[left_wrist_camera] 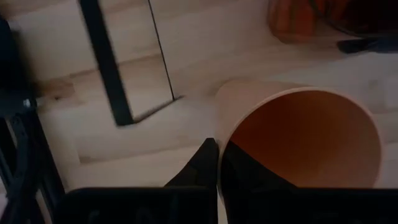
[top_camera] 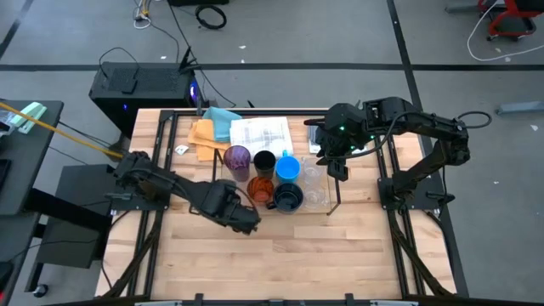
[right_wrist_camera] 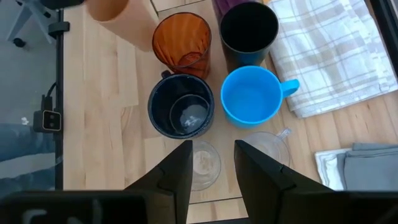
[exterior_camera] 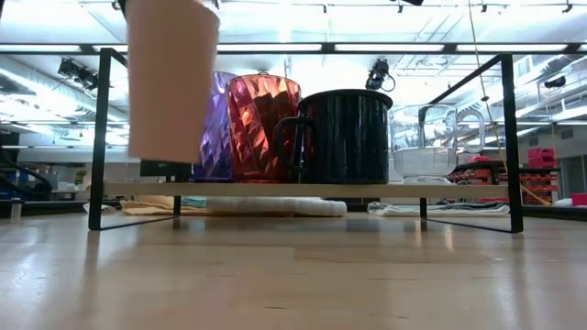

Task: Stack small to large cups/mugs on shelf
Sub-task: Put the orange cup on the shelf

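- Eight drinking vessels show around the shelf, a low frame of thin black rod on the wooden surface.
- Seven of them stand grouped on the shelf: a purple cup, a black cup, a bright blue mug, a faceted orange cup, a dark navy mug and two clear glass mugs.
- Seen from the right wrist, the navy mug, the blue mug and the black cup look empty.
- One small clear glass mug stands on the shelf just beside the navy mug.
- The eighth, a pale orange cup, is off the shelf near its left end, raised above the surface, pinched at its rim by the closed left tool; its inside is empty.
- The right tool hangs above the shelf's right part over the small glass, its fingers part open and holding nothing.
- Behind the shelf lie a checked towel, an orange cloth and a teal cloth.
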Controlling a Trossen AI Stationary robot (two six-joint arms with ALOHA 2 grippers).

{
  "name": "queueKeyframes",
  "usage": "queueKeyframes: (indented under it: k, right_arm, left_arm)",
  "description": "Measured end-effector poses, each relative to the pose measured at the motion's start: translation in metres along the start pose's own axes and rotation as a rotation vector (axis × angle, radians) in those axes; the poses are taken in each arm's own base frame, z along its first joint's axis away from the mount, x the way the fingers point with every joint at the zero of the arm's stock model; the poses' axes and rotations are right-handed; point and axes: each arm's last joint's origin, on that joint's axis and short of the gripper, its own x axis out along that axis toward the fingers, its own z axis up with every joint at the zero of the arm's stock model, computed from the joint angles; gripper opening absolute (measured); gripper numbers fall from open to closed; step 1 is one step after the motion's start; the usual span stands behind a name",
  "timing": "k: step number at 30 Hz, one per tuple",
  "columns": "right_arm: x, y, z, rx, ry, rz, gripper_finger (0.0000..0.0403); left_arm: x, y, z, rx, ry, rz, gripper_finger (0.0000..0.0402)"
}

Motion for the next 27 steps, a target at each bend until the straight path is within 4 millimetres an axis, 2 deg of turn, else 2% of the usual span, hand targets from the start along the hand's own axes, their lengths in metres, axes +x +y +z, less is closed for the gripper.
queueKeyframes:
  k: [4, 11, 17, 27]
  right_arm:
    - [0.0, 0.0, 0.0, 0.0, -0.001, 0.0, 0.0124]
    - [0.0, 0.0, 0.0, 0.0, -0.002, 0.0, 0.0124]
    - [0.0, 0.0, 0.002, 0.003, -0.026, -0.009, 0.0124]
    - [0.0, 0.0, 0.004, 0.019, -0.047, -0.008, 0.0124]
  left_arm:
    - [-0.007, 0.013, 0.001, -0.054, -0.012, -0.023, 0.0009]
    - [-0.005, 0.044, 0.0, -0.139, -0.007, -0.028, 0.0009]
    - [-0.001, 0.044, 0.005, -0.126, -0.029, -0.055, 0.0009]
    - [0.005, 0.038, 0.035, -0.06, -0.04, -0.04, 0.0009]
